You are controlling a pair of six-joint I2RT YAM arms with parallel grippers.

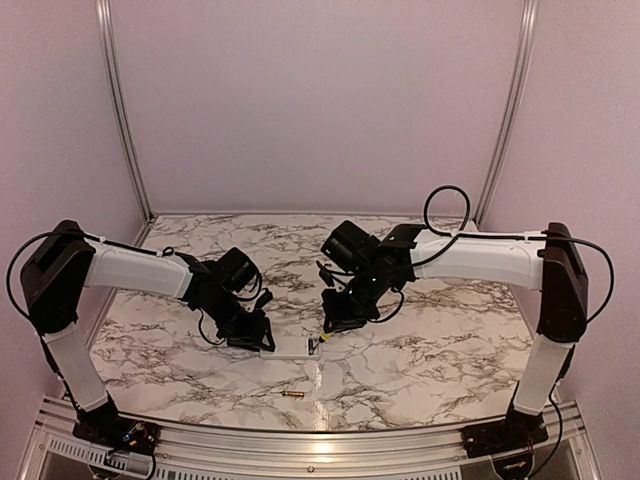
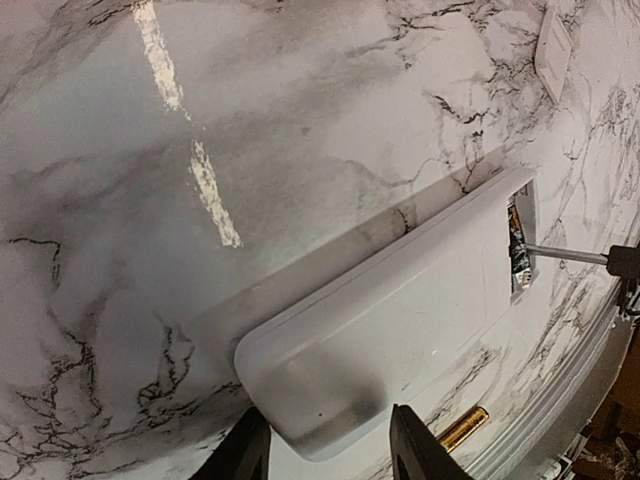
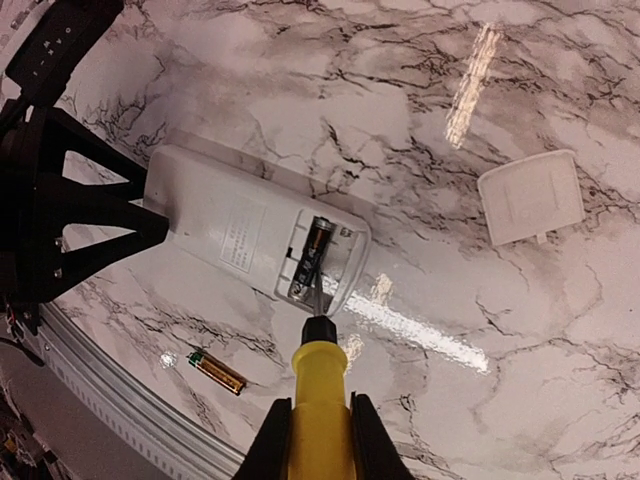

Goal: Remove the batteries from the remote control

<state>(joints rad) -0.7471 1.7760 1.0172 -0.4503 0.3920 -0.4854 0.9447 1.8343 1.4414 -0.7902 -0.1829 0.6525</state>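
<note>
My left pincer is part open at the corner of the remote control on the surface; my right pincer is clamping the screwdriver, prying the last battery. One battery is lying free nearby.

You have the left claw part open at the rounded near end of the remote control, one dark finger by that short end, the other by the lower long side. The remote lies flat on the marble table, running toward the upper right. At its far end the uncovered recess holds a battery, and a screwdriver's thin metal shaft comes in from the right, tip inside the recess. A coppery battery lies loose just beside the remote's lower edge. A small white cover lies well apart, top right
</note>
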